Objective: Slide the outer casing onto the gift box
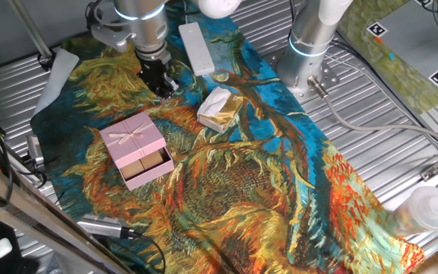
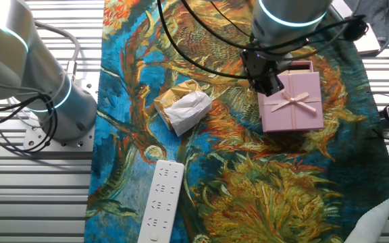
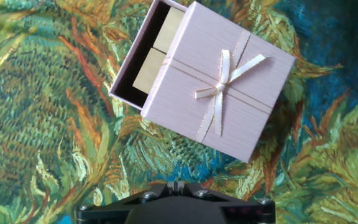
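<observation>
The outer casing (image 1: 131,137), a pale pink sleeve with a ribbon bow, lies on the painted cloth. It covers most of the gift box (image 1: 149,166), whose tan-brown inside sticks out at one end. Both also show in the other fixed view, casing (image 2: 291,102) and box end (image 2: 301,66), and in the hand view, casing (image 3: 222,81) and box (image 3: 148,59). My gripper (image 1: 160,84) hangs above and to the right of the casing. It also shows in the other fixed view (image 2: 265,81). In the hand view the gripper (image 3: 174,185) has its jaws pressed together and holds nothing.
A white-and-gold foil packet (image 1: 220,109) lies to the right of the casing. A white power strip (image 1: 196,47) lies at the back of the cloth. A second arm's base (image 1: 310,46) stands at the back right. A clear cup (image 1: 424,209) sits at the front right.
</observation>
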`<state>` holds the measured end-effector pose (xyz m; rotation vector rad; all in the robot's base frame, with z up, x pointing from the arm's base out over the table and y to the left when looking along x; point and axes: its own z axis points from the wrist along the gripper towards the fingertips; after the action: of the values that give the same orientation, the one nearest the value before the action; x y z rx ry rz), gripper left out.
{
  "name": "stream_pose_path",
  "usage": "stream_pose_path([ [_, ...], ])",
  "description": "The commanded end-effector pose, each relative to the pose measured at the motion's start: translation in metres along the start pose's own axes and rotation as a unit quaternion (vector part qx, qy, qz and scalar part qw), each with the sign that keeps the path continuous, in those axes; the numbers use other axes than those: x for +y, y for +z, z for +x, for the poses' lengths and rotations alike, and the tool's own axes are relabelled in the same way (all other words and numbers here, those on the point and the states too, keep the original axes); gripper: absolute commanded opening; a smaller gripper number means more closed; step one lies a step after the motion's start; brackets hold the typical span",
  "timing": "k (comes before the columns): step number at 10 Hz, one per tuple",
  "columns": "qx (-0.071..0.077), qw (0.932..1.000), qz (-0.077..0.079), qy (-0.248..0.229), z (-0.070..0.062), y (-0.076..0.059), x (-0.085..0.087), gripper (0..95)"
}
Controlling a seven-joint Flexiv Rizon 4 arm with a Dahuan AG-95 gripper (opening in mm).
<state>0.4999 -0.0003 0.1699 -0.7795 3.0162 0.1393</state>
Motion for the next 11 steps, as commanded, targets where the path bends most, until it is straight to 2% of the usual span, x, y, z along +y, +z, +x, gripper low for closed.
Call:
stream_pose_path([
  [1, 0.006, 0.9997, -0.022, -0.005, -0.0002, -0.0001, 0.0002, 0.0],
  [2, 0.005, 0.9993, -0.036, -0.003, -0.0002, -0.0001, 0.0002, 0.0],
  [4, 0.001, 0.9991, -0.041, 0.012, -0.0002, -0.0001, 0.0002, 0.0],
  [5, 0.003, 0.9991, -0.035, 0.023, -0.0002, -0.0001, 0.0002, 0.0],
  [6, 0.009, 0.9996, -0.012, 0.026, -0.0002, -0.0001, 0.0002, 0.0],
  [8, 0.009, 0.9988, -0.012, 0.047, -0.0002, -0.0001, 0.0002, 0.0],
  [9, 0.016, 0.9978, 0.001, 0.065, -0.0002, -0.0001, 0.0002, 0.0],
  [11, 0.017, 0.9964, -0.002, 0.083, -0.0002, -0.0001, 0.0002, 0.0],
])
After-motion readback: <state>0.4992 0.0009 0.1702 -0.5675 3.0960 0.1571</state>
